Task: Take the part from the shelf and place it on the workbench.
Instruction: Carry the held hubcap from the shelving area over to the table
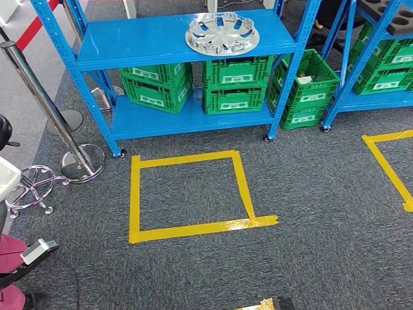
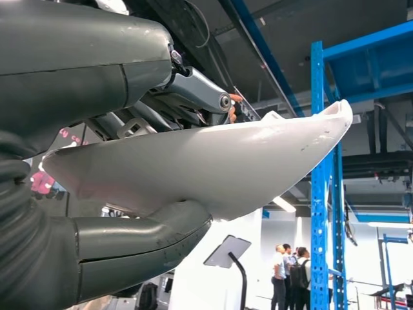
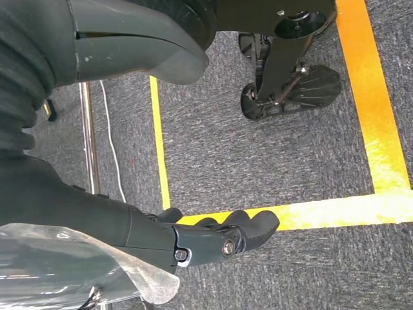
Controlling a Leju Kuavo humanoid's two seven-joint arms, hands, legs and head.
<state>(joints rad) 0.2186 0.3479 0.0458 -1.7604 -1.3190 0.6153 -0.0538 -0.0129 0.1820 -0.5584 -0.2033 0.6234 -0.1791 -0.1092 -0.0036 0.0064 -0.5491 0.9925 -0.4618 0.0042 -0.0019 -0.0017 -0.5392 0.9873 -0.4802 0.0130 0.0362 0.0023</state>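
Note:
In the left wrist view my left hand (image 2: 97,194) grips a white curved shell-like part (image 2: 219,168), thumb on one face and fingers on the other. Its pointed tip (image 2: 341,113) sticks out past the hand. A silver wheel cover (image 1: 222,33) lies flat on the upper board of the blue shelf (image 1: 146,39) in the head view. My right hand (image 3: 195,161) hangs over the grey carpet, thumb (image 3: 141,45) and fingers (image 3: 229,236) apart with nothing between them.
Green crates (image 1: 233,84) fill the shelf's lower board, and another stands beside its right post. A yellow tape square (image 1: 187,226) marks the carpet before the shelf. A chrome barrier post (image 1: 80,161) and a stool base (image 1: 31,187) stand left. People stand far off (image 2: 287,278).

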